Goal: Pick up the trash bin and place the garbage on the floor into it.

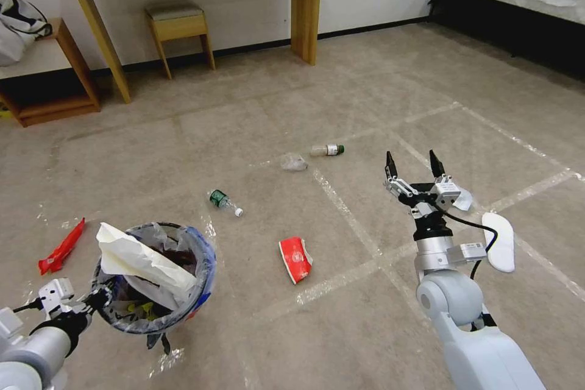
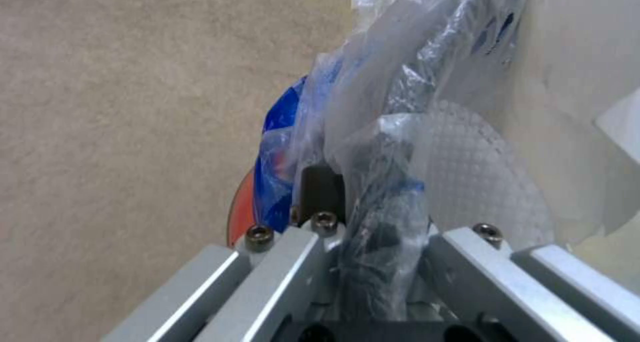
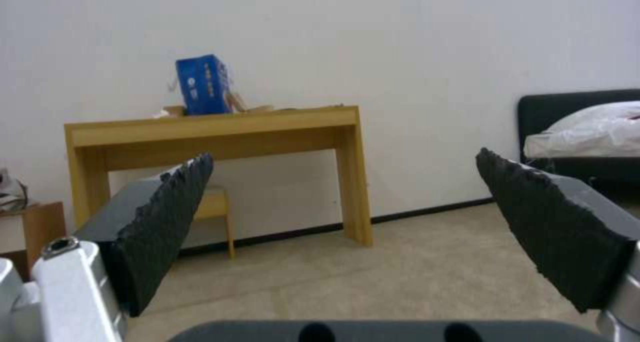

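Left gripper (image 1: 97, 300) clamps trash bin (image 1: 204, 268) rim; right gripper (image 1: 414, 166) raised, spread

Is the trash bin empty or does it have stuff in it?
It has stuff in it. White crumpled paper sticks up out of the trash bin, with more bits lying underneath, while the left hand grips its rim.

The room is evenly and brightly lit; soft shadows are cast. Straight lines are bowed at the head view's edges; wrist views are blurred.

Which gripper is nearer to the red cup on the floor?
Right. The right gripper hangs open, up and to the right of the red cup. The left gripper is farther, across the trash bin whose rim it grips.
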Controlling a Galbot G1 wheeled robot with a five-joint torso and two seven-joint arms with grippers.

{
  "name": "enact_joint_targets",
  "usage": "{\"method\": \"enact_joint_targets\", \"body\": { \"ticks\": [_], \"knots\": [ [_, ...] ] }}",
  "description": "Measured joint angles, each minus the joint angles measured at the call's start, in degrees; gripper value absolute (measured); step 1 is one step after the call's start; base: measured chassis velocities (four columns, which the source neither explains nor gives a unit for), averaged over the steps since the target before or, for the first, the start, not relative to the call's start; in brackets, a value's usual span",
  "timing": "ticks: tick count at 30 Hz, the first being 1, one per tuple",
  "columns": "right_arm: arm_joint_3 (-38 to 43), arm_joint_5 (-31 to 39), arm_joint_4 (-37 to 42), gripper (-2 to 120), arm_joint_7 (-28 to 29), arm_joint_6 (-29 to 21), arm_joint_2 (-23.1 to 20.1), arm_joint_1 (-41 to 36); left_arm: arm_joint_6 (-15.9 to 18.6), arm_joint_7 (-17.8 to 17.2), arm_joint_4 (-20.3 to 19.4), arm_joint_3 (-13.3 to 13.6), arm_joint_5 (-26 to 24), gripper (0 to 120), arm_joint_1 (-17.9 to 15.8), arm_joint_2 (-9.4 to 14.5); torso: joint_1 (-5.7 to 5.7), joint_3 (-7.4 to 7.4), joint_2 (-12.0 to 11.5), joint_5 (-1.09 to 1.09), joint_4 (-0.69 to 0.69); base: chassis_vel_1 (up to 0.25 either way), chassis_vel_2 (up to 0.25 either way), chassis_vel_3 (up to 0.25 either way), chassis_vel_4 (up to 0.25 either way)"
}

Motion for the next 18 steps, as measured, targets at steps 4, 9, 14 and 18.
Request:
{"method": "enact_joint_targets", "body": {
  "ticks": [4,9,14,18],
  "knots": [
    [-0.08,-0.1,-0.18,100,-0.04,0.19,0.04,0.0,0.0,0.0,0.11,0.02,-0.02,1,-0.02,0.0,0.0,0.0,0.0,0.0,0.0,-0.102,0.095,0.087,-0.092],
    [-0.23,-0.16,-0.33,100,-0.06,0.29,0.2,-0.01,0.0,0.0,0.23,0.02,-0.02,1,-0.04,0.1,0.0,0.0,0.0,0.0,0.0,-0.083,0.09,0.079,-0.098],
    [-0.41,-0.33,-0.5,100,-0.07,0.36,0.35,0.0,0.0,0.0,0.37,0.02,-0.04,1,-0.06,0.16,0.0,0.0,0.0,0.0,0.0,-0.081,0.091,0.086,-0.092],
    [-0.45,-0.52,-0.55,100,-0.07,0.37,0.37,0.0,0.0,0.01,0.42,0.02,-0.05,1,-0.08,0.18,0.0,0.0,0.0,0.0,0.0,-0.078,0.094,0.079,-0.094]
  ]
}}
